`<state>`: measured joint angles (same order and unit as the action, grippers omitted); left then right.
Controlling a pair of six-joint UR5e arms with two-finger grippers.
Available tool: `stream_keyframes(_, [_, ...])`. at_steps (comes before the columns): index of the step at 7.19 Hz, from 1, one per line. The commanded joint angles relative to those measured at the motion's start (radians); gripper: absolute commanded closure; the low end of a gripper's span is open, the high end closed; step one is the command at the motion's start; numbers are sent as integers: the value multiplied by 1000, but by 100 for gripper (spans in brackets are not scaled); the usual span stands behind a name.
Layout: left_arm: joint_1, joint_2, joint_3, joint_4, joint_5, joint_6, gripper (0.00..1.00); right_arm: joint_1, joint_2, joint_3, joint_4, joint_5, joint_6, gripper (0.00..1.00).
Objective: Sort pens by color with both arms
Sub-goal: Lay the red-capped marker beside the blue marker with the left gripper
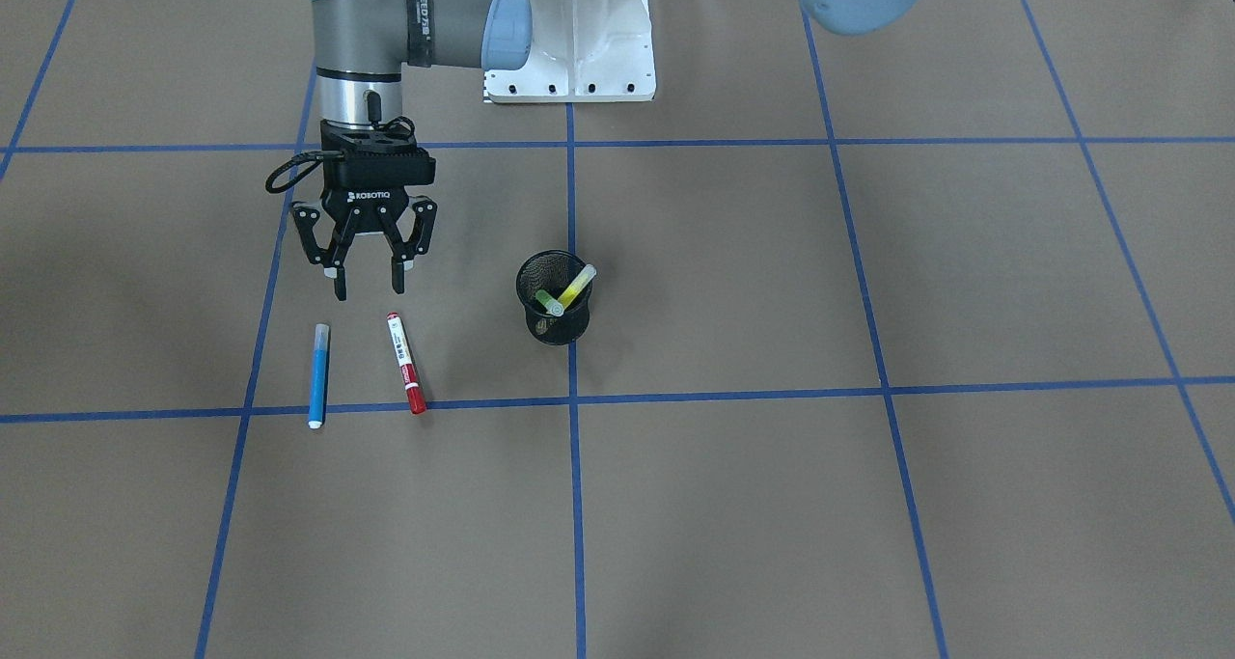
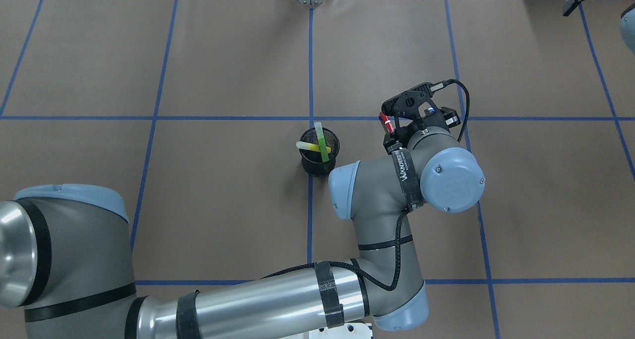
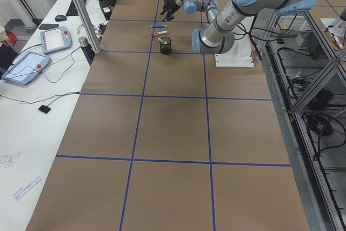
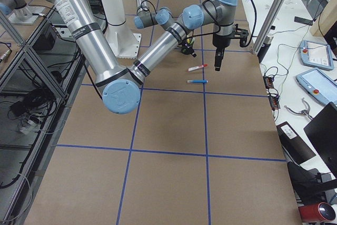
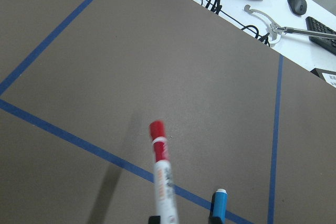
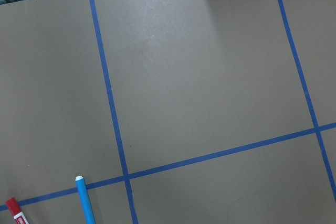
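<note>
A blue pen (image 1: pixel 317 375) and a red marker (image 1: pixel 406 363) lie side by side on the brown table. A black mesh cup (image 1: pixel 553 302) to their side holds a yellow highlighter (image 1: pixel 578 285) and a green one (image 1: pixel 548 302). The left arm (image 2: pixel 377 215) reaches across into the right half. Its left gripper (image 1: pixel 369 288) is open and empty, hovering just robot-side of the two pens. The left wrist view shows the red marker (image 5: pixel 160 166) and the blue pen's tip (image 5: pixel 219 203) close ahead. The right wrist view shows the blue pen (image 6: pixel 85 200) from high up. The right gripper is visible in the right view.
The white pedestal base (image 1: pixel 569 51) stands at the robot's edge. Blue tape lines (image 1: pixel 572 466) divide the table into squares. A side table with teach pendants (image 4: pixel 316 51) runs along the far edge beyond the pens.
</note>
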<state>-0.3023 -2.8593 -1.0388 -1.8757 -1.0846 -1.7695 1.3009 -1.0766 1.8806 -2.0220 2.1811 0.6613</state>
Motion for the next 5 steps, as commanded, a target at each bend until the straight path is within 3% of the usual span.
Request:
stream_keyframes(1, [2,12,-83,1,-1,81,9,0,4,-1,2,3,0,1])
stream_keyframes(2, [-7,50,-169,7,-3,149,9,0,7,-1,2,5,0,1])
stream_keyframes(3, [-39,128,-267,15,-96,159,9,0,6,-1,2,29,4,1])
stream_keyframes(4, [-88,231,-406,54,-251,198,8,0,10,-14,2,149,18,1])
stream_keyframes(5, [-136,309,-535,152,-329,258,6,27,10,-17,2,196,39,1])
